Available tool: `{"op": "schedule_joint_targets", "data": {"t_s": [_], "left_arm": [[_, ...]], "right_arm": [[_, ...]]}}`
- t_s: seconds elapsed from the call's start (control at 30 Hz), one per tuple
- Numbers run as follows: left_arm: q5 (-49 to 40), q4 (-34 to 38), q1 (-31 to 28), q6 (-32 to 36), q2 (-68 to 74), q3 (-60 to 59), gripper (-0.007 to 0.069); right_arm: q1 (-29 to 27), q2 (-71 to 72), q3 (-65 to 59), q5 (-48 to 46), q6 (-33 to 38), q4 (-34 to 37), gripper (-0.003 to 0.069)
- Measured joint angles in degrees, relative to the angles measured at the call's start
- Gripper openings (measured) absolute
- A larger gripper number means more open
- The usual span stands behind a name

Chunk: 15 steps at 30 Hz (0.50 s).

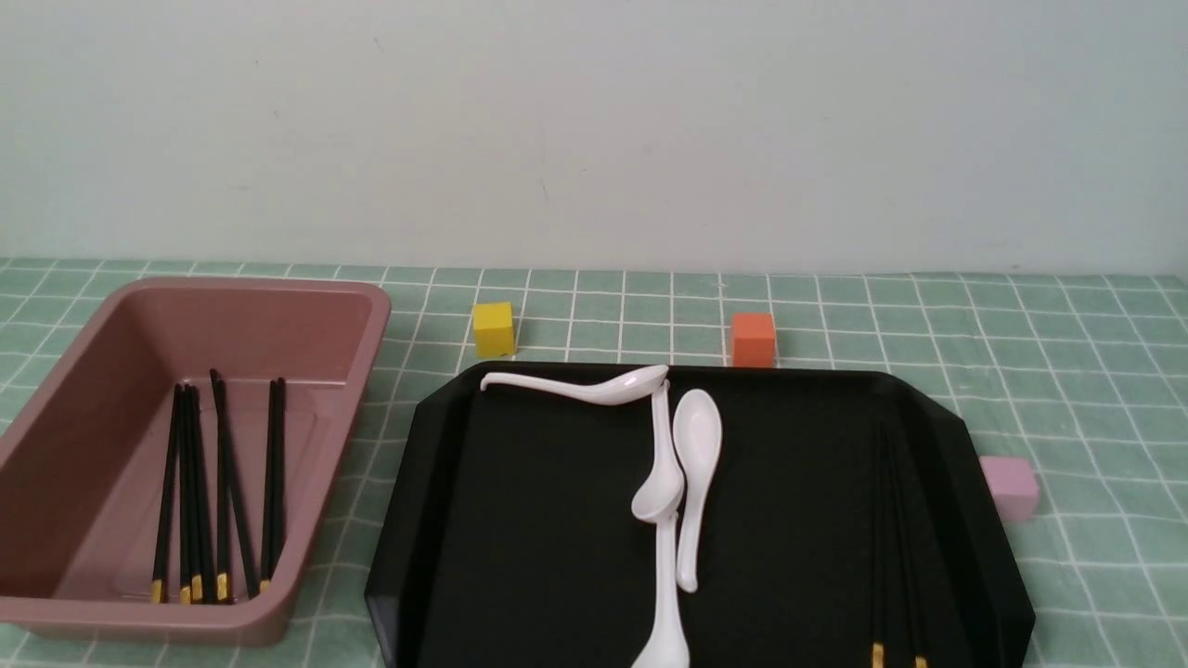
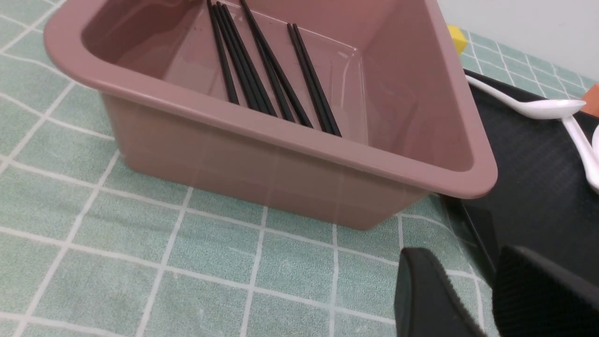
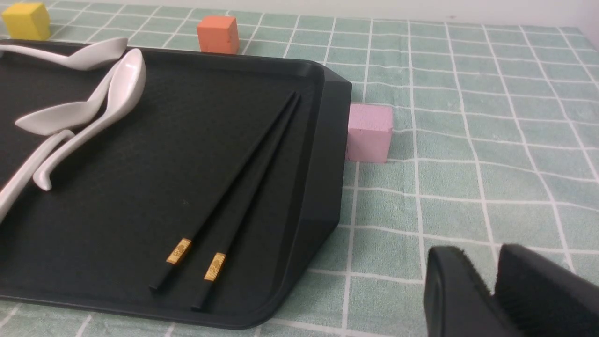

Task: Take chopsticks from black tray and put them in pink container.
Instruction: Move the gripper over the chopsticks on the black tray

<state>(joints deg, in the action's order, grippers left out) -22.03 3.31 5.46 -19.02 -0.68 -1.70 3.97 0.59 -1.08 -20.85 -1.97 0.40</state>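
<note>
Two thin black gold-banded chopsticks lie side by side near the right rim of the large glossy black tray; several more chopsticks rest in the deep dusty-pink plastic tub to its left. The left claw by the tub and the right claw beside the tray both stand slightly parted, empty.

Front camera low, toward the wall; both wrist cameras close, oblique, black tray common to all.
</note>
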Motion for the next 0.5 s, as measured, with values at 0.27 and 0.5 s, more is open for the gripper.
{"op": "schedule_joint_targets", "data": {"t_s": [0.27,0.5], "left_arm": [[0.0,0.0,0.0,0.0,0.0,0.0,0.0238],[0.0,0.0,0.0,0.0,0.0,0.0,0.0238]], "right_arm": [[0.0,0.0,0.0,0.0,0.0,0.0,0.0180],[0.0,0.0,0.0,0.0,-1.0,1.3,0.0187]]}}
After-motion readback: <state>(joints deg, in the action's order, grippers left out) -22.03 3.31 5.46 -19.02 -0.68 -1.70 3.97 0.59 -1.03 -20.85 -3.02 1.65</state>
